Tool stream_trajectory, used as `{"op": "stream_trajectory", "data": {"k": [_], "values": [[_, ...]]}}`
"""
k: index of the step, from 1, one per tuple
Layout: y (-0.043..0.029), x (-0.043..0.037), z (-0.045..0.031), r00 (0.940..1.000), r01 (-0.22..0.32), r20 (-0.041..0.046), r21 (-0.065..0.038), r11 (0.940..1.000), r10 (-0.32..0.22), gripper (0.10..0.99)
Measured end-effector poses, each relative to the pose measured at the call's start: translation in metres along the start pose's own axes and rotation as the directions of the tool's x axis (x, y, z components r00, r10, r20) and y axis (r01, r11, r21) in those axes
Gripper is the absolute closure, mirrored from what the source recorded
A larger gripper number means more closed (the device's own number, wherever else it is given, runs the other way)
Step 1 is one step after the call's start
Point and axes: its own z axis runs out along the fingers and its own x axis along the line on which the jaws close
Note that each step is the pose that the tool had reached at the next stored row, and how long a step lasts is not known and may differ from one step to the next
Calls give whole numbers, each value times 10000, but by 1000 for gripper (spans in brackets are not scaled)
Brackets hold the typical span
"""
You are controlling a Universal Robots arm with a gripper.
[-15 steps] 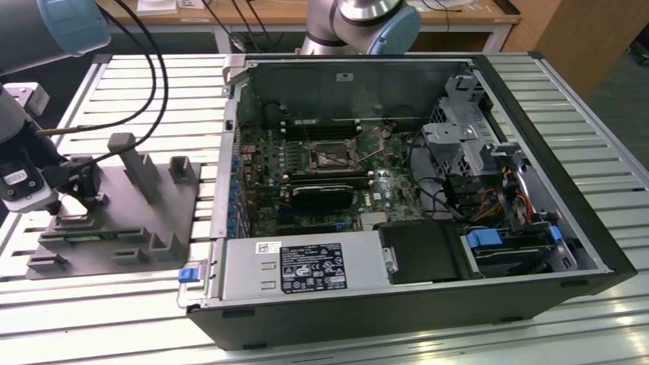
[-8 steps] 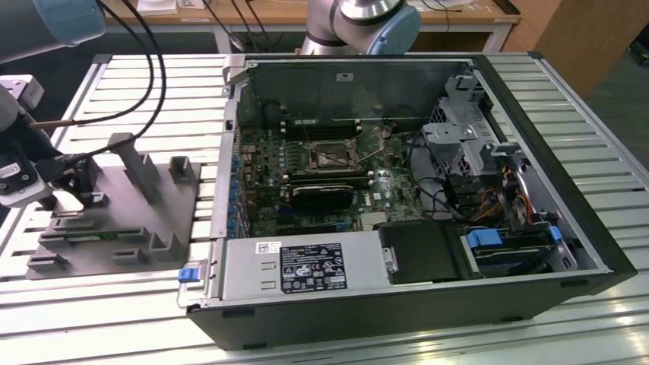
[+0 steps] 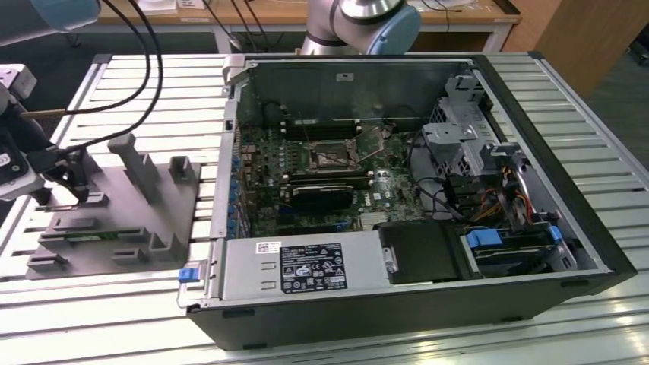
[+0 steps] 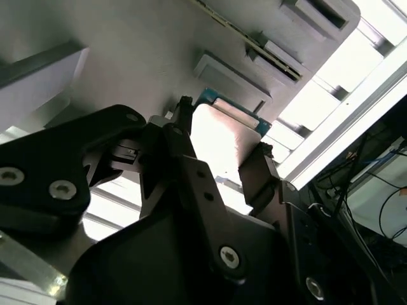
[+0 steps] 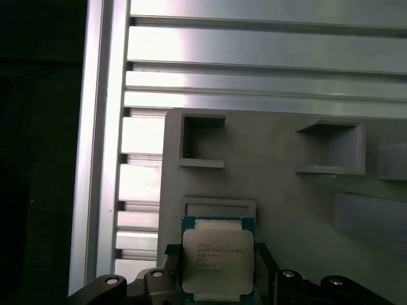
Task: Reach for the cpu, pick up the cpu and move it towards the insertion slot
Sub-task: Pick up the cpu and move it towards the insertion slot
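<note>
Pincer (image 4: 220, 135) clamps the cpu (image 5: 218, 264) at the grey fixture (image 5: 299, 210); exterior view adds the insertion slot (image 3: 330, 157), well apart.

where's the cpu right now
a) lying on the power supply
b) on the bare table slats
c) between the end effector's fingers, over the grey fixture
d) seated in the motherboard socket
c: in both wrist views the cpu sits clamped in the end effector with the grey fixture behind it. In the exterior view, the insertion slot lies well away, inside the computer case.
</note>
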Motion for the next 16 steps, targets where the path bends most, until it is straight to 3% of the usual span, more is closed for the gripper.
{"op": "stream_trajectory", "data": {"k": [16], "values": [[19, 2, -357, 10000, -1, 0, 1, 10000, 1, 545]]}}
